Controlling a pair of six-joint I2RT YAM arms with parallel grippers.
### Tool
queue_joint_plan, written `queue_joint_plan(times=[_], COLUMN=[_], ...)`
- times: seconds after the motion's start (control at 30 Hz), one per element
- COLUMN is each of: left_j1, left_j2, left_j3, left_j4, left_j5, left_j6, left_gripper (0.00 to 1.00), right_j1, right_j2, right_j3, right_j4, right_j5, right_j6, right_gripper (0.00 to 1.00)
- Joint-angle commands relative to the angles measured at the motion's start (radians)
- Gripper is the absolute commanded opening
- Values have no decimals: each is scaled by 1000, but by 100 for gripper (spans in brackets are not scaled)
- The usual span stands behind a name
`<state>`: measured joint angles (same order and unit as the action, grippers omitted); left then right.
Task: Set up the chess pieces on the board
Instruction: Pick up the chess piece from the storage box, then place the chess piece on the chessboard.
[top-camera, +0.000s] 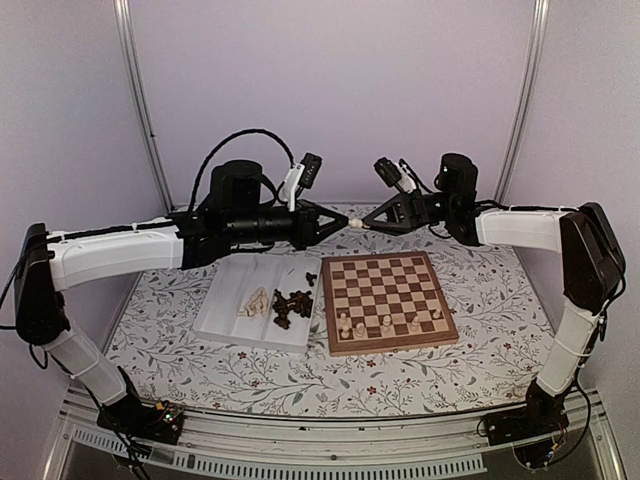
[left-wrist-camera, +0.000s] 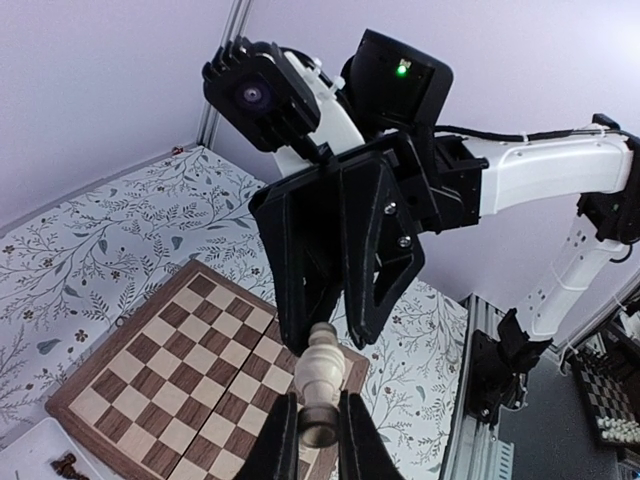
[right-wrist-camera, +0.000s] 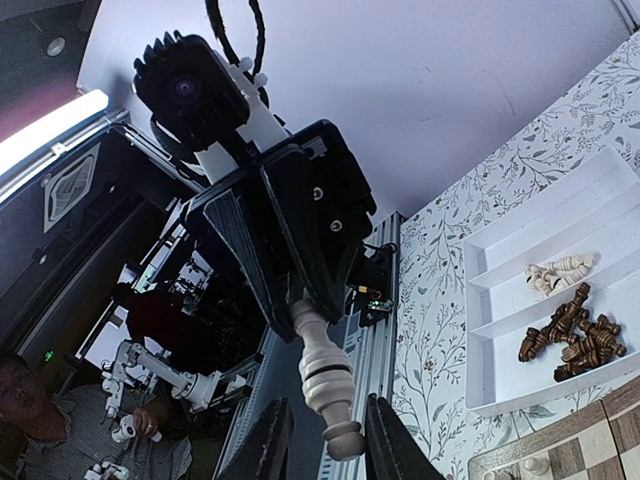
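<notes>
High above the table, a pale cream chess piece (top-camera: 354, 224) lies level between both grippers. My left gripper (left-wrist-camera: 318, 425) is shut on one end of this piece (left-wrist-camera: 323, 370). My right gripper (right-wrist-camera: 328, 440) straddles the other end (right-wrist-camera: 325, 375), with a gap still showing beside one finger. The board (top-camera: 385, 275) lies below to the right, with several cream pieces (top-camera: 387, 323) standing in its near row. More cream pieces (top-camera: 255, 302) and dark pieces (top-camera: 290, 305) lie in the white tray.
The white tray (top-camera: 225, 300) with its compartments sits left of the board on the floral cloth. One dark piece (top-camera: 311, 278) lies apart inside the tray, near its right edge. In the right wrist view, the tray (right-wrist-camera: 520, 250) holds both piles.
</notes>
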<state>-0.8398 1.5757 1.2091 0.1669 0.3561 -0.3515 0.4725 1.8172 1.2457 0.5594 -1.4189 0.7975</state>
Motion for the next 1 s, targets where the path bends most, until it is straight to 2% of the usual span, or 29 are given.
queue_joint_plan(times=[0.0,0.1,0.3,0.43,0.5,0.53,0.63,0.7,0.77,0.97], left_j1=[-10,-10,-10,-10,-10,-10,-9,-8,-6,-1], left_j2=[6,9,24,17,0,-12,-47,-68,-89,-131], left_j3=[12,13,19,28,37,39,33,21,2,-32], left_j4=[22,20,5,-22,-57,-75,-139,-162,-181,-242], left_j5=[-26,-29,-34,-36,-49,-60,-99,-125,-136,-158], left_j6=[19,24,27,41,61,72,103,116,123,143], left_gripper=[5,5,5,5,5,5,6,6,6,6], right_j1=[9,11,12,-6,-44,-69,-134,-136,-135,-113], right_j2=[8,8,3,-4,-10,-14,-27,-31,-37,-79], right_j3=[-15,-18,-17,-11,4,25,154,261,307,339], right_j4=[27,28,28,8,-81,-189,-691,-1027,-1167,-1406], right_j5=[0,0,-2,-15,-14,-2,137,306,470,919], right_j6=[11,11,0,-32,-80,-125,-523,-903,-1130,-1481], right_gripper=[25,21,4,1,0,0,0,0,0,0])
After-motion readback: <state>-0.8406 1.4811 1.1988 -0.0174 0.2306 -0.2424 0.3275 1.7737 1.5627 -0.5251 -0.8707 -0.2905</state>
